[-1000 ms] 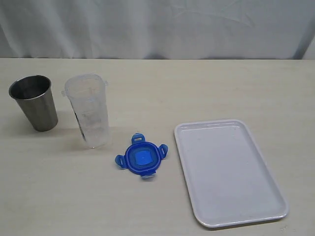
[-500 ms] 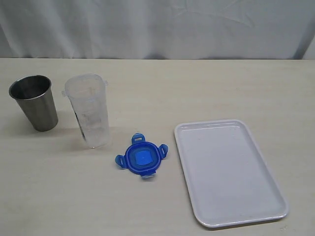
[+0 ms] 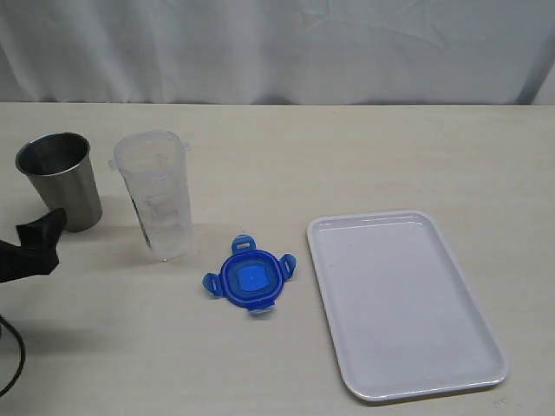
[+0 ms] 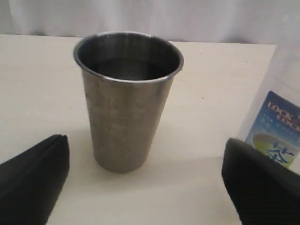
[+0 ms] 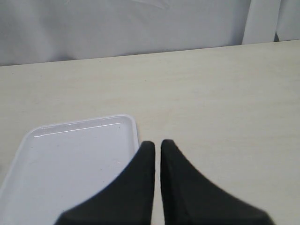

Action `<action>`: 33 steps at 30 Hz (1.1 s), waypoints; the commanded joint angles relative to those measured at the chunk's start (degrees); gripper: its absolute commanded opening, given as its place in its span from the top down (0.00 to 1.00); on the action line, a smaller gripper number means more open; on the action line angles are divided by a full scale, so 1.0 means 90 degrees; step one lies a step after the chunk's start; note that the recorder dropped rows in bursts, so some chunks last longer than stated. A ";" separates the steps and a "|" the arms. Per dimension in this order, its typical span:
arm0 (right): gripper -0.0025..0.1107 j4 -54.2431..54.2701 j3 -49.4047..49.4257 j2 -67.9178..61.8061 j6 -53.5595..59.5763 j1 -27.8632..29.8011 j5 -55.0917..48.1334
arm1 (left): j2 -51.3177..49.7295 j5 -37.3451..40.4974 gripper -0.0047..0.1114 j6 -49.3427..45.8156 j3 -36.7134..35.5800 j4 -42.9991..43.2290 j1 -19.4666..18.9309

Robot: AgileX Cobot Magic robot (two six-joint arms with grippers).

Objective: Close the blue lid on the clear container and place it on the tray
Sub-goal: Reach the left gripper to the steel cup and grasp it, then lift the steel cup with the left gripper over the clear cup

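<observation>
The clear container [image 3: 156,195] stands upright and uncovered at the left of the table. The blue lid [image 3: 250,276] lies flat on the table between it and the white tray [image 3: 403,303]. My left gripper [image 3: 39,238] pokes in at the left edge, in front of a grey metal cup [image 3: 56,178]. In the left wrist view the left gripper [image 4: 144,140] is open, its fingers [image 4: 33,178] wide apart and empty, facing the metal cup [image 4: 127,98]. The clear container [image 4: 281,122] shows at that view's edge. My right gripper [image 5: 154,143] is shut and empty beside the tray [image 5: 70,164].
The grey metal cup stands just left of the clear container, about a hand's width apart. A white curtain hangs behind the table. Bare tabletop lies between the lid and the front edge.
My left gripper has come into the exterior view at the left edge, near the metal cup. The container, lid and tray have not moved.
</observation>
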State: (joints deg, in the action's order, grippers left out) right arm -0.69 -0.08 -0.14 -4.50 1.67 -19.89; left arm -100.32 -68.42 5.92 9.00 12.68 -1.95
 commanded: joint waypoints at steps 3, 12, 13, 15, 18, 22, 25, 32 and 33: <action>0.94 -0.0016 0.0009 0.0016 -0.0007 0.0023 0.0045 | -0.1021 -0.0171 0.19 -0.0267 0.0904 0.0306 -0.0002; 0.94 -0.0016 0.0009 0.0016 -0.0007 0.0023 0.0045 | -0.1770 -0.0171 0.19 -0.0368 0.1630 0.0100 -0.0002; 0.94 -0.0016 0.0009 0.0016 -0.0007 0.0023 0.0045 | -0.1838 -0.0171 0.19 -0.0368 0.1697 0.0007 -0.0002; 0.94 -0.0016 0.0009 0.0016 -0.0007 0.0023 0.0045 | -0.1961 -0.0171 0.19 -0.0368 0.1817 -0.0026 -0.0002; 0.94 -0.0016 0.0009 0.0016 -0.0007 0.0023 0.0045 | -0.2127 -0.0171 0.19 -0.0368 0.2018 0.0011 -0.0002; 0.94 -0.0016 0.0009 0.0016 -0.0007 0.0023 0.0045 | -0.2298 -0.0171 0.19 -0.0344 0.2275 0.0011 -0.0002; 0.94 -0.0016 0.0009 0.0016 -0.0007 0.0023 0.0045 | -0.2361 -0.0171 0.19 -0.0345 0.2432 0.0035 -0.0002; 0.94 -0.0016 0.0009 0.0016 -0.0007 0.0023 0.0045 | -0.2653 -0.0057 0.19 -0.0345 0.2784 0.0046 -0.0002; 0.94 -0.0016 0.0009 0.0016 -0.0007 0.0023 0.0045 | -0.2664 -0.0057 0.19 -0.0345 0.2796 0.0046 -0.0002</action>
State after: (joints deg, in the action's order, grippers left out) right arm -0.69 -0.08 -0.14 -4.50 1.67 -19.89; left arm -123.51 -68.70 2.89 33.51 13.26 -1.95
